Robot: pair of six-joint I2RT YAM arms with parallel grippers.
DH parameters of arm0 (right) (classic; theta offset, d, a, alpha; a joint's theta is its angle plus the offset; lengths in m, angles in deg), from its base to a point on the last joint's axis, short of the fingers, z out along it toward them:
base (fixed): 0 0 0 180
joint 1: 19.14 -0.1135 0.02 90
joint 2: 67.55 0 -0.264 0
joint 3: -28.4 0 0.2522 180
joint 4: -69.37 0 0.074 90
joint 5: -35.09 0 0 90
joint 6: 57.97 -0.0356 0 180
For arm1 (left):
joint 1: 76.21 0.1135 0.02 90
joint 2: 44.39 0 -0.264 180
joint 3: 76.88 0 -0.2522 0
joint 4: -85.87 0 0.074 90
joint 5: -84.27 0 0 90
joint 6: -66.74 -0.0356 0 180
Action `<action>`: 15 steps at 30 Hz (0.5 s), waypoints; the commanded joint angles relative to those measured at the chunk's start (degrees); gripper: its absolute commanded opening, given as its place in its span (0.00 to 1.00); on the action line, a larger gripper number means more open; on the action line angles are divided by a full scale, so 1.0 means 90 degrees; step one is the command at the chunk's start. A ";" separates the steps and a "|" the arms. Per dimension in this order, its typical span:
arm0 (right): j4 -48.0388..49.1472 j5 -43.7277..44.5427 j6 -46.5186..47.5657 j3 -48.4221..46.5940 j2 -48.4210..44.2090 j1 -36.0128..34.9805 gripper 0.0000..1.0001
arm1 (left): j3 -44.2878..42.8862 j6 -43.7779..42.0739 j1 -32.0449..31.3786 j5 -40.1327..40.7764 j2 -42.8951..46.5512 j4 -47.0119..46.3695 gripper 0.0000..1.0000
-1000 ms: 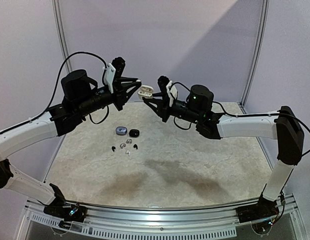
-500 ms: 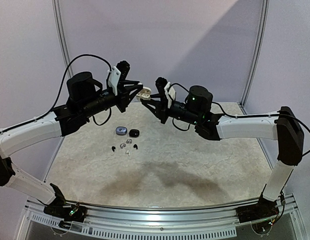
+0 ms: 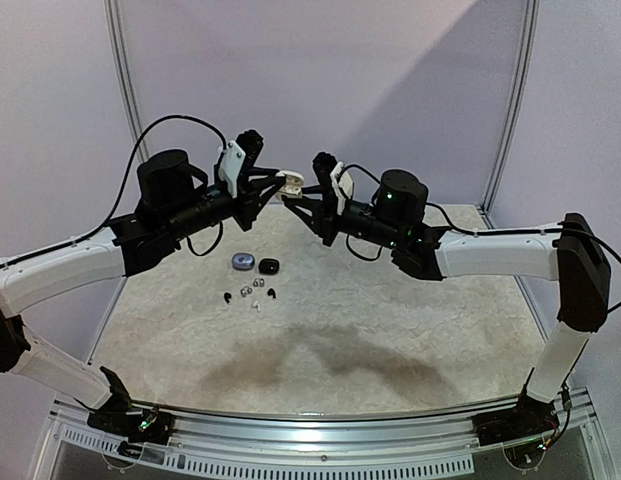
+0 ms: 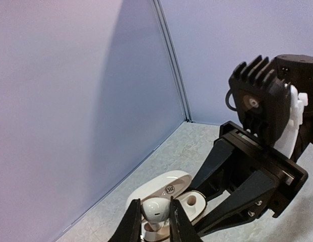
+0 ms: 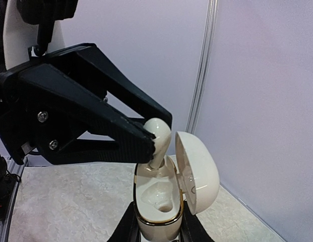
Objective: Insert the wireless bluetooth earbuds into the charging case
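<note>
Your left gripper [image 4: 152, 224] pinches a glossy white earbud [image 4: 154, 208], a smooth rounded head on a short stem, between its slim black fingers. Your right gripper [image 5: 156, 231] clamps the base of the charging case [image 5: 155, 209], a shiny cream pebble with a thin gold rim. Both are held in the air above the far edge of the table [image 3: 410, 330]. The case's domed lid [image 5: 200, 171] stands swung open to one side. The earbud's stem dips inside the rim while its head stands above it. The moulded well beside it holds nothing.

The table is mottled beige and lightly textured. Left of its middle, nearer the far edge, lie a round grey case [image 3: 242, 261] and a dark black case [image 3: 269, 265] side by side. Just nearer to you is a small scatter of loose earbuds [image 3: 248, 292], black and pale.
</note>
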 commanded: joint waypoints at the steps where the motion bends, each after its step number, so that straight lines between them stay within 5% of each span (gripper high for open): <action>1: 0.0021 -0.0007 0.0007 0.0024 -0.0254 -0.0047 0.00 | 0.0046 -0.0164 -0.0061 0.0251 0.0012 -0.0069 0.00; 15: -0.0106 0.0040 0.0070 -0.0043 -0.0235 -0.0046 0.00 | 0.0002 -0.0355 -0.0039 0.0345 -0.0080 0.0093 0.00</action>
